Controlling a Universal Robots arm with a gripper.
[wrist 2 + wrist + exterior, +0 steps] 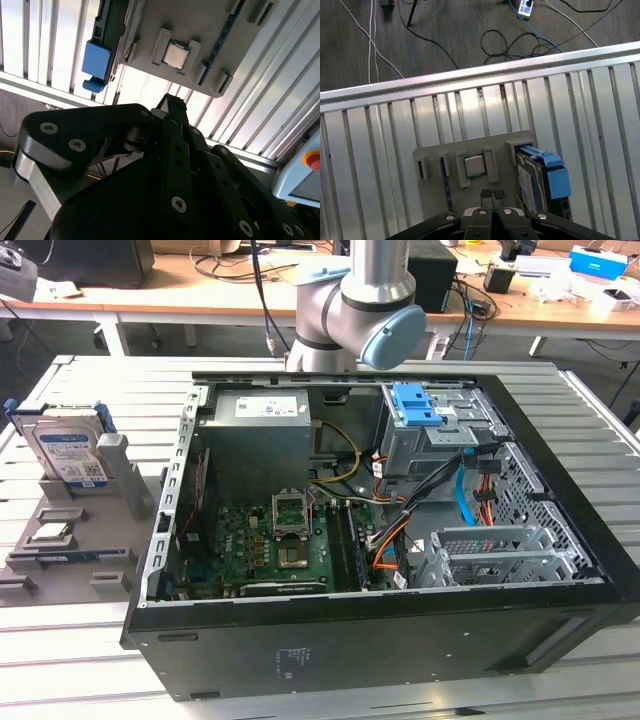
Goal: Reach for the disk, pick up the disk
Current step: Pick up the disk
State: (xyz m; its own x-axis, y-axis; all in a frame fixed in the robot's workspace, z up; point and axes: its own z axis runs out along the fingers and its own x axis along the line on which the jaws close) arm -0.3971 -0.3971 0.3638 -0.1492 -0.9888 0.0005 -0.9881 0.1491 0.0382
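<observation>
The disk point(68, 452) stands on edge in a grey holder point(30, 558) at the exterior view's left, silver-grey with a white-and-blue label and blue side rails. In the first wrist view the disk point(527, 183) shows edge-on with its blue rail uppermost. My gripper point(492, 194) hangs above the holder point(432, 200), apart from the disk and a short way to its side, near the chip. Its two black fingertips point(486, 194) are pressed together, shut on nothing. The second wrist view shows the gripper point(169, 102) tip below the holder and the disk's blue rail point(97, 60).
An open computer case point(380, 510) takes up the middle of the slatted metal table point(90, 640), with a blue bracket point(415, 405) inside. A small square silver chip point(474, 165) sits in the holder. The table's edge point(470, 80) runs close by, with cables on the floor beyond.
</observation>
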